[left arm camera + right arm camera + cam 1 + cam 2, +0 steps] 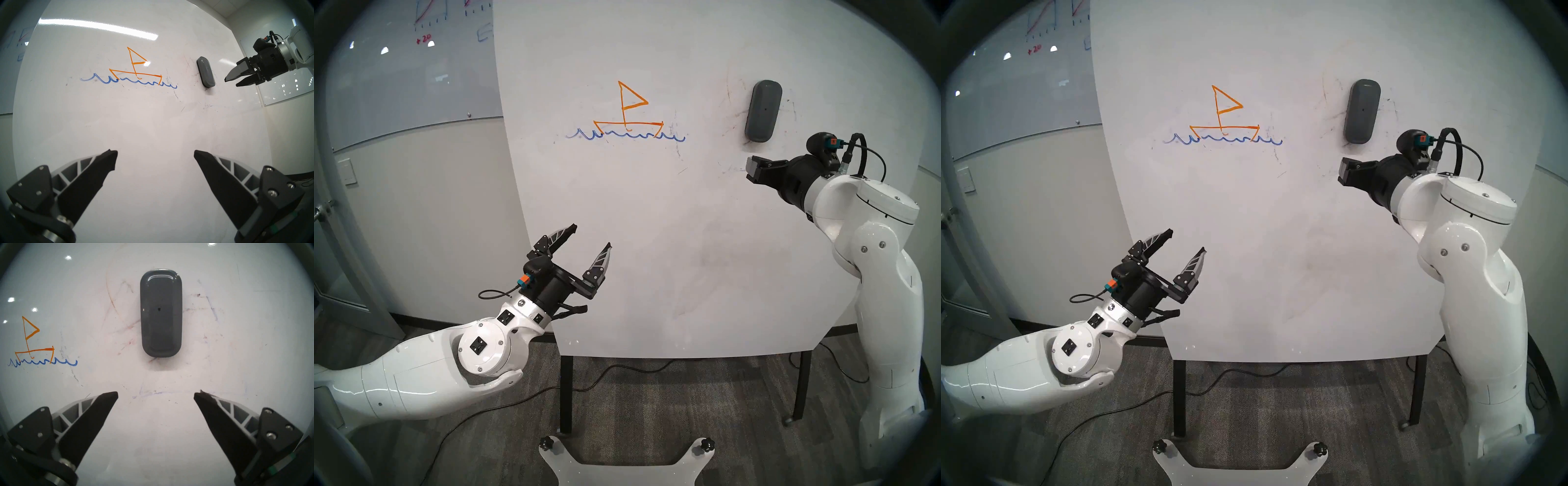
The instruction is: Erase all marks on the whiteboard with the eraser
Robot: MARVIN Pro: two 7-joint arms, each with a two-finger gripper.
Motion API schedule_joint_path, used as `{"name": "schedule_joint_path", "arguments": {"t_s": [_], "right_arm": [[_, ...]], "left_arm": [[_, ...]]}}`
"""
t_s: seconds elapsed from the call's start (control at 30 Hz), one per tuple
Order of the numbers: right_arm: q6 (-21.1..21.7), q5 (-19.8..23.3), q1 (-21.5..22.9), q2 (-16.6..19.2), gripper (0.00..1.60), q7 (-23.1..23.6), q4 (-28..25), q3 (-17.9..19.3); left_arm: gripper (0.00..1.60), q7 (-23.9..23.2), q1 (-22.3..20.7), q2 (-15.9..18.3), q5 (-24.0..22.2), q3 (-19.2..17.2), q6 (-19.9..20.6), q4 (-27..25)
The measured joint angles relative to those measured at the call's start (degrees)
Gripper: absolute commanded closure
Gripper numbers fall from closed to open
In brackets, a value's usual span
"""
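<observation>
The whiteboard stands upright in front of me. At its upper middle are the marks: an orange sailboat over a blue wavy line. Faint scratchy smudges surround the eraser, a dark grey oblong block stuck upright on the board at the upper right. My right gripper hovers just below the eraser, open and empty, off the board. Low on the left, my left gripper points at a bare part of the board, open and empty.
A glossy glass panel with red and blue graph sketches hangs on the wall at the upper left. Black legs carry the whiteboard. Cables trail over the carpet beneath it. My white base plate shows at the bottom.
</observation>
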Motion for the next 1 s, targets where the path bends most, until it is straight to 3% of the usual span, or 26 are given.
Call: {"name": "schedule_joint_path", "arguments": {"t_s": [1.0], "right_arm": [[-3.0,-5.5,7.4,-3.5,0.00,-4.7,4.3,-7.2]], "left_arm": [[0.00,0.1,-0.1,0.0,0.0,0.1,0.0,0.0]]}}
